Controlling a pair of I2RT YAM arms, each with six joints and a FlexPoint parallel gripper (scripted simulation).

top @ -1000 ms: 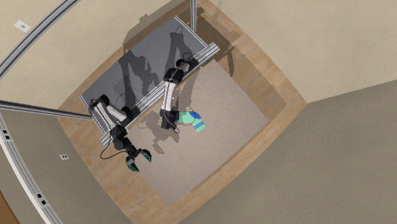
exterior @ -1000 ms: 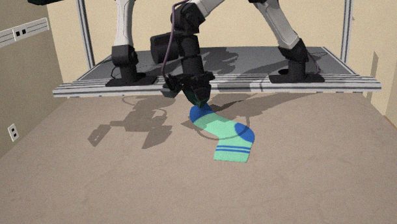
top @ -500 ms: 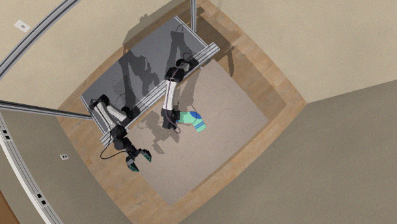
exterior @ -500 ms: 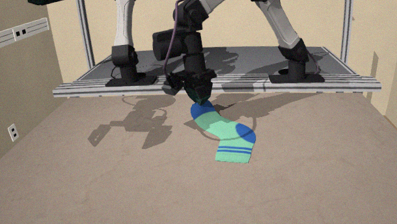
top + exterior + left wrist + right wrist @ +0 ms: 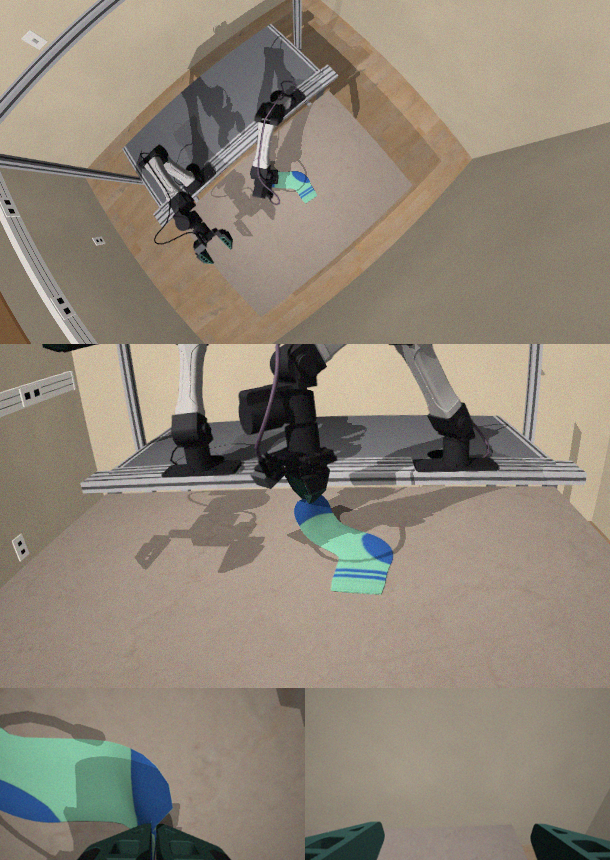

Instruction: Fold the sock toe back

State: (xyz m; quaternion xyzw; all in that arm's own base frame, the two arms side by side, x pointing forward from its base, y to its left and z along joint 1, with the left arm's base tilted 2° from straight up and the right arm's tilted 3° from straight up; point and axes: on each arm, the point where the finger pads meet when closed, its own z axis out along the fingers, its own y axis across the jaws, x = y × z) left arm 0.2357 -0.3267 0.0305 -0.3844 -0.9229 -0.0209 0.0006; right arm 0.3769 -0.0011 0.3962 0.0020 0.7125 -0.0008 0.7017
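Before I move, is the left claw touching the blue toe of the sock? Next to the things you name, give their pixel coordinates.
Touching. The left wrist view shows the blue toe (image 5: 314, 510) (image 5: 150, 782) running into the left claw (image 5: 270, 181) (image 5: 311, 499) (image 5: 153, 830), with a thin strip of cloth between its closed fingers.
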